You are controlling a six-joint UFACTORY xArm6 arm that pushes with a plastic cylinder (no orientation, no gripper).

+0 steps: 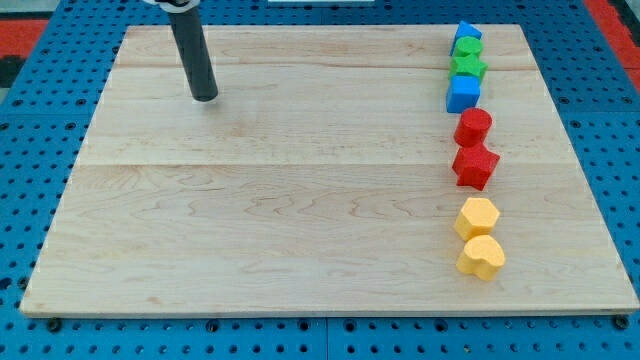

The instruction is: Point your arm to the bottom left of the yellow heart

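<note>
1. Blue pegboard surrounds a pale wooden board, the flat top my tip slides on.
2. Camera view: the yellow heart block ends a column down the view's right, touching a yellow hexagon block.
3. My tip, a dark rod with no jaws, stands well apart, up-left of the heart; its target below-left is open.

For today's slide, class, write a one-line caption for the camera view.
My tip is moving at the board's upper left, far from the yellow heart ending the block column at right.
</note>
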